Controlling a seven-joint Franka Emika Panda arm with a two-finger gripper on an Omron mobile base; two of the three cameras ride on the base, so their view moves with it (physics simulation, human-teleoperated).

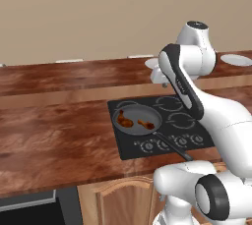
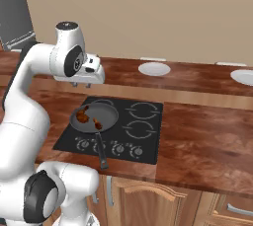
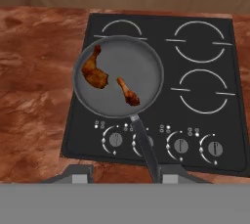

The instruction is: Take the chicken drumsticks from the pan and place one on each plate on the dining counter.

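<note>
Hovering high above the pan (image 3: 118,75) for an overview, the gripper (image 2: 82,84), open and empty, faces both drumsticks (image 3: 95,70) lying apart inside.

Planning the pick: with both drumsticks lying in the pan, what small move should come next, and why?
Probably lower the pincer toward the larger drumstick, keeping it open on the way: it hangs well above the pan, apparently open and holding nothing, and both plates are bare.
</note>
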